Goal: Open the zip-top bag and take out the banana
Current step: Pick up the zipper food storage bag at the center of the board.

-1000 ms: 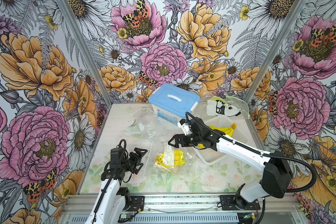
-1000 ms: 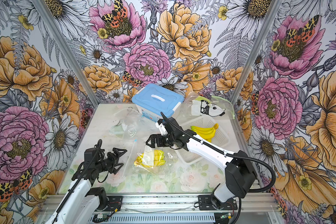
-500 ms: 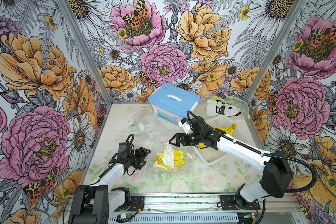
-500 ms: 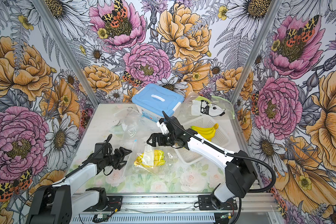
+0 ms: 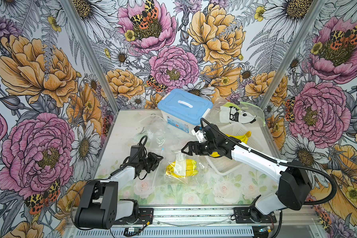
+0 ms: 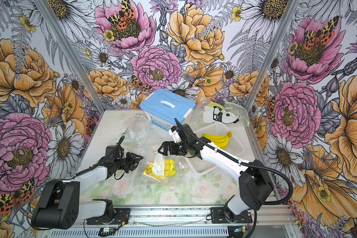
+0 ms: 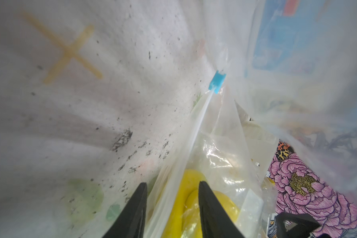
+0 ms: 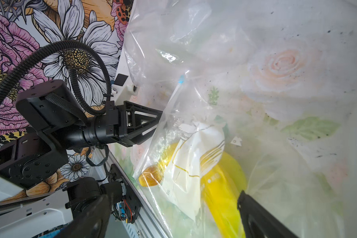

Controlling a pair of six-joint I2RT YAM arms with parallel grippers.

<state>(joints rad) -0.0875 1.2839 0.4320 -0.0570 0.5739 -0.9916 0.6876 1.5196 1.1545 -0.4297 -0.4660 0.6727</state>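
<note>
Flowered desk [image 5: 225,191]: clear zip-top bag [image 5: 201,175] looks unopened, yellow banana [image 5: 191,167] inside; my left hand [image 7: 172,183], jaws apart, straddles its edge, right hand [image 5: 184,148] agape

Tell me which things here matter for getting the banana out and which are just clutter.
For the job: zip-top bag, its blue slider, banana inside, left gripper, right gripper.
Lying about: blue-lidded box, white basket, bananas, panda bag, empty clear bags.

**Lighting and image quality**

Both top views: bright, even, diffuse light; shadows faint. Left wrist view: specular glare on the zip-top bag [image 7: 221,156], with heavy blur toward the frame edges. Right wrist view: foreground soft, table [image 8: 348,31] washed out.
</note>
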